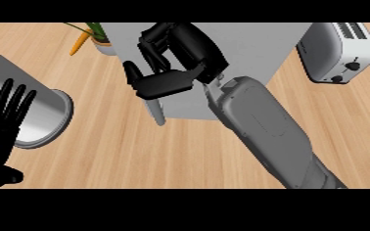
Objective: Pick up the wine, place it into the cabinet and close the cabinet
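The cabinet (253, 54) is a pale grey box seen from above, standing on the wooden desk (145, 151) at the far middle of the view. The right hand (177, 58) hovers over the cabinet's left part, its grey forearm running up to it from the lower right edge. Its fingers are curled downward and its thumb points left past the cabinet's left edge; whether they close on anything cannot be told, since the hand covers what lies under it. The wine cannot be seen anywhere: if it is under the hand or inside the cabinet, the view hides it. A narrow grey panel (154, 112) juts toward the viewer from the cabinet's front left corner, just below the thumb; it may be the door standing ajar, but this is not certain.

Right of the cabinet, close beside it, stands a silver toaster (334, 54). At the cabinet's far left corner there is a potted plant (94, 36) with green leaves. Well left of the cabinet a round metal pot (39, 112) sits on the desk. The left hand (11, 117) rests at the left edge, in front of the pot, fingers straight and spread, pointing up.
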Tool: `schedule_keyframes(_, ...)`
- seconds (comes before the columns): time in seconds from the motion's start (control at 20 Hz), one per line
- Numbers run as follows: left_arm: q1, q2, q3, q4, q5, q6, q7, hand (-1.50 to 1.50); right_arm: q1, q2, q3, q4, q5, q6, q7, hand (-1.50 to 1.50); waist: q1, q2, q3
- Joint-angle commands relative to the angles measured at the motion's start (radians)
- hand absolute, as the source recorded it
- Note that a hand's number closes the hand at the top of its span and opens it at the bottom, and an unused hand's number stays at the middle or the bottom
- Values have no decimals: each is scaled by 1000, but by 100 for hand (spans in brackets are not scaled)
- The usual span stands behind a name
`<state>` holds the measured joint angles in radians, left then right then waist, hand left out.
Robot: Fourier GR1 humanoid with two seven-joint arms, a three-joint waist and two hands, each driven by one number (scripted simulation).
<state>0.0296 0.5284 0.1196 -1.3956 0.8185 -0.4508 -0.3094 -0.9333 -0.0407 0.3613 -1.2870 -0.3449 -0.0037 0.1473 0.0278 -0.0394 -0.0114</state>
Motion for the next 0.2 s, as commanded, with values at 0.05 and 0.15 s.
schedule_keyframes(0.05,-7,7,0,-17,6,-10,17,-150,-12,-82,-106,144,12,-9,-4,150,-7,46,11)
schedule_keyframes(0.15,-26,3,9,23,-8,-21,-8,-150,-44,-73,-121,167,13,-19,-3,150,-8,51,10)
